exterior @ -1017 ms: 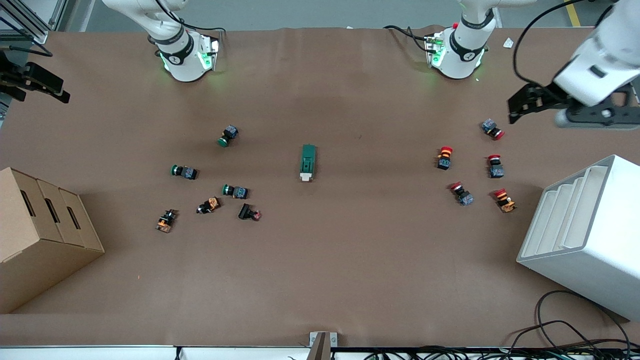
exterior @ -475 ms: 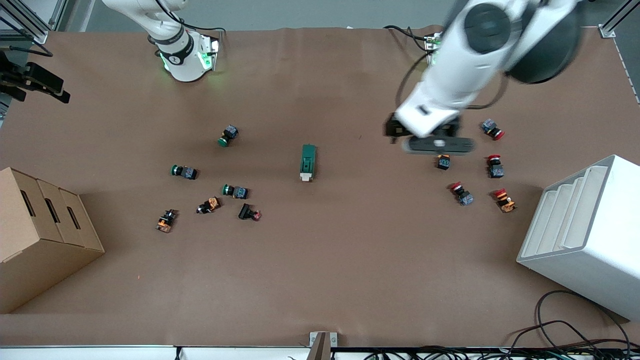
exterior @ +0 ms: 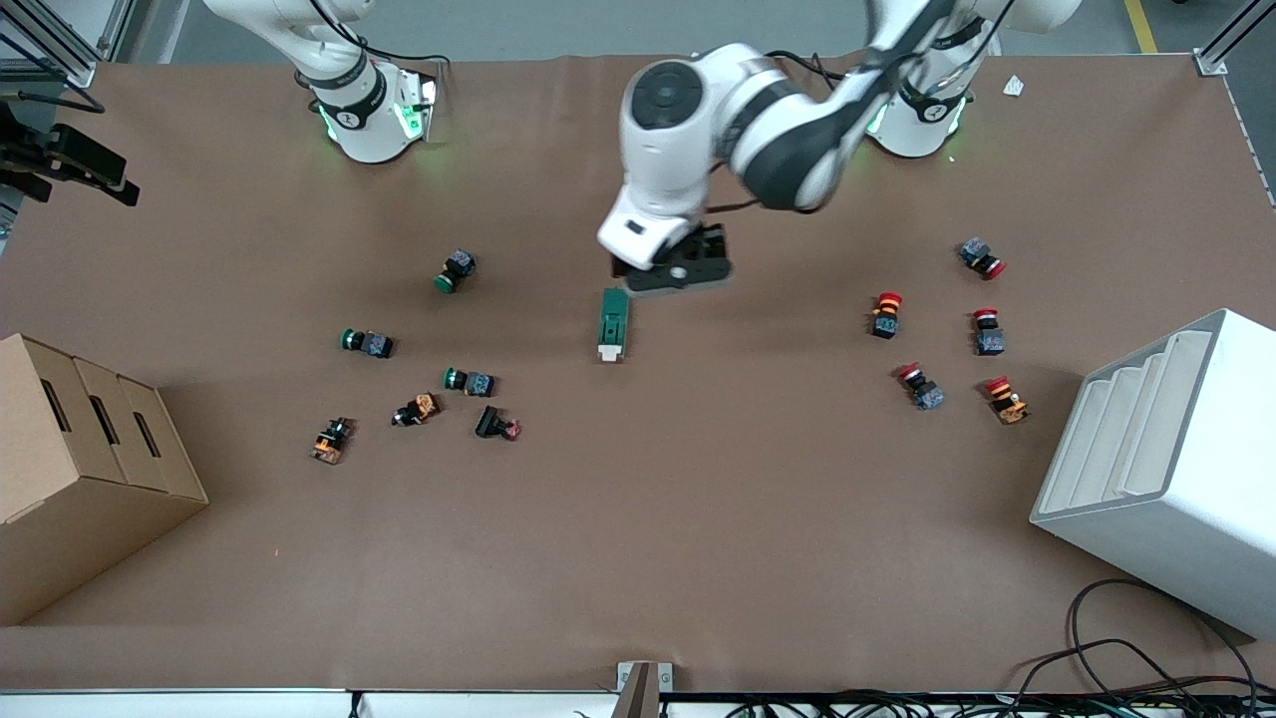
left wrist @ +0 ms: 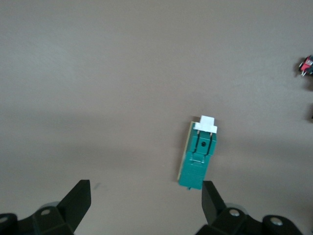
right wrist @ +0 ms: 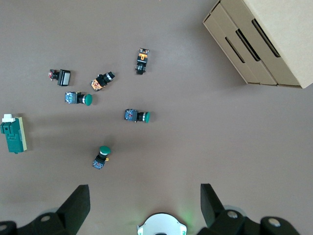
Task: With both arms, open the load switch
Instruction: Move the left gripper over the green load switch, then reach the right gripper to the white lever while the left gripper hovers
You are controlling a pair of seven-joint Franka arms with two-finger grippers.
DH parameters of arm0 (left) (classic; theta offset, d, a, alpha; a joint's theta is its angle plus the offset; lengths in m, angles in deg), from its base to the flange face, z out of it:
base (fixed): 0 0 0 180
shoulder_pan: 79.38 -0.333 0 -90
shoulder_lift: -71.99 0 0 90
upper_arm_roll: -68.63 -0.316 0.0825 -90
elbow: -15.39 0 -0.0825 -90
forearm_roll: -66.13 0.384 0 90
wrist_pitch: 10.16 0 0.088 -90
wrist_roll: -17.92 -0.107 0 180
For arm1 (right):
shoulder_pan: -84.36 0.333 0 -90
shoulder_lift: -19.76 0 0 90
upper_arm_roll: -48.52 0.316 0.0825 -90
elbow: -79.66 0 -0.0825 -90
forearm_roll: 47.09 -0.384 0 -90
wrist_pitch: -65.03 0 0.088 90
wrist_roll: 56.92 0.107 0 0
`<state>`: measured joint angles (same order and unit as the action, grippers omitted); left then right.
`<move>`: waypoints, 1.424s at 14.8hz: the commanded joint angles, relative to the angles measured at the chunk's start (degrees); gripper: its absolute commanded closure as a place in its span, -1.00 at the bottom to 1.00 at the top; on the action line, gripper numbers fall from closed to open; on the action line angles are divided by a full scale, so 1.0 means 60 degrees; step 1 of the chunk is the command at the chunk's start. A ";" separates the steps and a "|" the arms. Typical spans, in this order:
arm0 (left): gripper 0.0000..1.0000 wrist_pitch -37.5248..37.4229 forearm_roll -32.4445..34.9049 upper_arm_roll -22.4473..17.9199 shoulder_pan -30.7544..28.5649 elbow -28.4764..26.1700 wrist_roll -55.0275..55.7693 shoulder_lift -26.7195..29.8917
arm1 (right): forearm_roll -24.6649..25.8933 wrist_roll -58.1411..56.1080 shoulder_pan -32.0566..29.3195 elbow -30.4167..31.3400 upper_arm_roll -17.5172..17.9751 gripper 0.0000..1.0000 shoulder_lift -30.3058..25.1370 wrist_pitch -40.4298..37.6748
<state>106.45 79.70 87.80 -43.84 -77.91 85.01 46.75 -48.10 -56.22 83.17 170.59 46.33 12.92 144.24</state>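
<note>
The left gripper [left wrist: 145, 196] is held over the bench [exterior: 638, 519] with jaws wide and empty, the load switch [left wrist: 198, 152] lying just inside one jaw, while the right gripper [right wrist: 145, 198] waits with jaws spread, empty.

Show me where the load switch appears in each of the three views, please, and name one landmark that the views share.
Front view: the load switch lies mid-table, just below the left gripper.
Left wrist view: load switch beside one open finger.
Right wrist view: load switch at the picture's edge.
Shared landmark: its white lever shows in all three.
</note>
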 commanded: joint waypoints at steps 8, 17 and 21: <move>-0.99 0.1555 0.5056 -0.0032 0.2104 -0.0460 0.4503 -0.2047 | 0.0096 0.0016 -0.0181 -0.0449 0.0086 -1.00 0.0567 0.0317; -0.98 0.1908 1.0402 -0.0017 0.2706 -0.1985 0.8659 -0.2442 | 0.0155 0.2463 0.0649 -0.0390 0.0101 -1.00 0.2323 0.0816; -0.94 0.1893 1.1608 -0.0017 0.2866 -0.2015 1.0143 -0.2736 | -0.0371 0.8292 0.2290 -0.0390 0.0145 -1.00 0.3304 0.1384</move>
<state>117.42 146.66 87.93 -27.52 -90.03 142.48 30.78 -48.82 -24.01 92.31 169.15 47.20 29.17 150.49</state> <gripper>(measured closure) 0.026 0.000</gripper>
